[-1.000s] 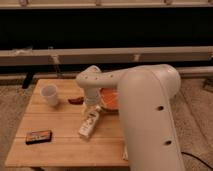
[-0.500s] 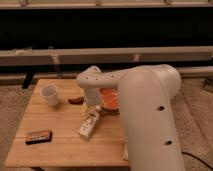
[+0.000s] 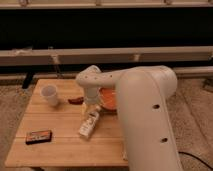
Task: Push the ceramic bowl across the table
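Near the frame's center the gripper (image 3: pixel 93 106) hung below the white arm (image 3: pixel 145 115), just left of the orange ceramic bowl (image 3: pixel 108 98) on the slatted table (image 3: pixel 60 145), its opening impossible to tell, and the arm had shifted slightly left since half a second before.

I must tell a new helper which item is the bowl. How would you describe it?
On the wooden table, look beside the arm's gripper near the middle. The ceramic bowl is orange, shallow, partly hidden by the arm, and wider than the white cup.
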